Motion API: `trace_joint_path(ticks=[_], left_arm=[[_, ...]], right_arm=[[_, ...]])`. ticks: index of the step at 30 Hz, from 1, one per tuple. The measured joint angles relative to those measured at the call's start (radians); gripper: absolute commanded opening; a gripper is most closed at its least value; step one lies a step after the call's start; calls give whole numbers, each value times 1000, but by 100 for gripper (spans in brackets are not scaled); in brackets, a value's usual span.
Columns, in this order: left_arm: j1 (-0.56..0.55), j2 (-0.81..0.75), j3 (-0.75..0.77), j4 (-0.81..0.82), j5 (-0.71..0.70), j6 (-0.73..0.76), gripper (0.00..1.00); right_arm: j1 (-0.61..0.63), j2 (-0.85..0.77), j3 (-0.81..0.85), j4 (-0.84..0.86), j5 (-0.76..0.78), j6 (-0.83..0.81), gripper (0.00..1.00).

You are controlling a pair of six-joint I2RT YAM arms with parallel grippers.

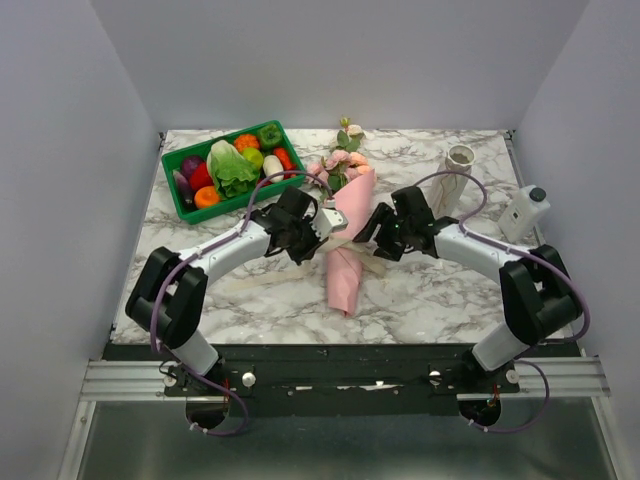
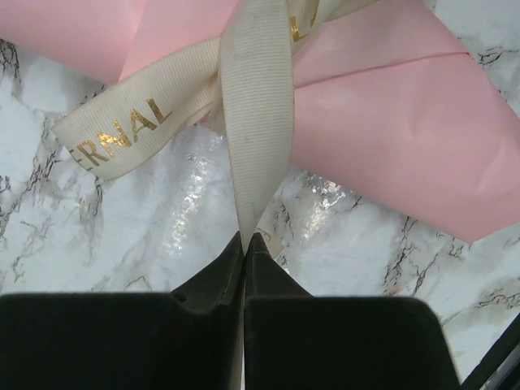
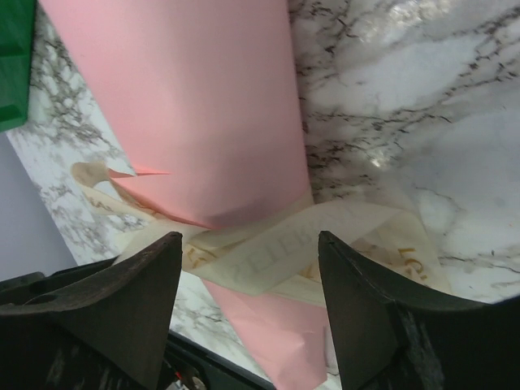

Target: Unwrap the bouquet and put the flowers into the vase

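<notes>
None of the task's steps looks finished to us. The bouquet (image 1: 350, 225) lies across the middle of the table (image 1: 430, 290), its blooms pointing to 12 o'clock and its pointed tail to 6 o'clock. The pink paper (image 2: 390, 146) is wrapped round the stems, and the cream ribbon (image 2: 256, 122) crosses it at the waist, not yet undone.

We see the left pincer (image 2: 245, 244) at 9 o'clock of the bouquet, closed tight on one loose tail of the ribbon, which runs straight up out of its tips. The right pincer (image 3: 249, 244) sits at 3 o'clock of the bouquet with its fingers spread wide. It holds nothing, and the ribboned waist of the paper shows between the fingers.

The vase (image 1: 459, 160) stands upright at 2 o'clock, well apart from the bouquet, and we see no stem in it. The flowers (image 1: 345, 155) poke out of the paper's open end toward 12 o'clock.

We judge this to be the very start of the unwrapping. What is left is loosening the ribbon, opening the paper, freeing the flowers and setting them into the vase's wide mouth.
</notes>
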Motion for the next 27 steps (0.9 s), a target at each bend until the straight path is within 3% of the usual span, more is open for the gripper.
trace_joint_path(ticks=[11,22,27], left_arm=[[-3,-25,-39,16,-21,1,8],[-8,-47,-51,23,-33,3,8],[-9,-48,-55,23,-34,5,8]], right_arm=[[0,-194,-136,-26,108,92,77],[0,-132,-123,0,101,208,75],[0,-121,-112,28,100,236,69]])
